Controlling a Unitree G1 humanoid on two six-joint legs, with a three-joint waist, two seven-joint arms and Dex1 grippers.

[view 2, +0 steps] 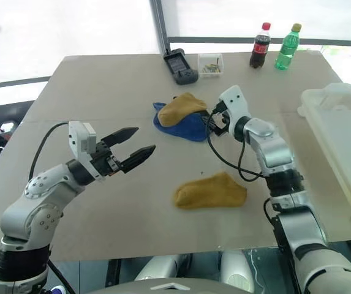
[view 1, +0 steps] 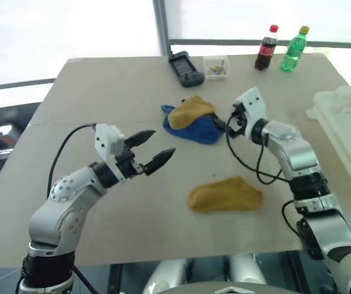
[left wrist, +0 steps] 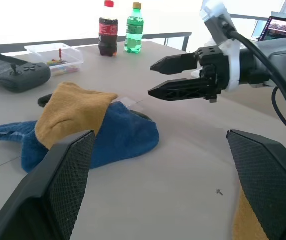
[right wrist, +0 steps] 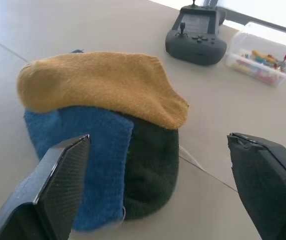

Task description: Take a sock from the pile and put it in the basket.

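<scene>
Approaching pile (view 1: pixel 192 120) with right gripper (left wrist: pixel 170 77), jaws wide, empty (left gripper (view 1: pixel 149 150) likewise); next needing closing on top sock (right wrist: pixel 98 85).

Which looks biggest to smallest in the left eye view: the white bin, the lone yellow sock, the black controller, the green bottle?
1. White bin, though cut off at the edge.
2. Lone yellow sock.
3. Black controller and green bottle: too alike to rank.

Head stereo overhead — wrist cameras close
</scene>
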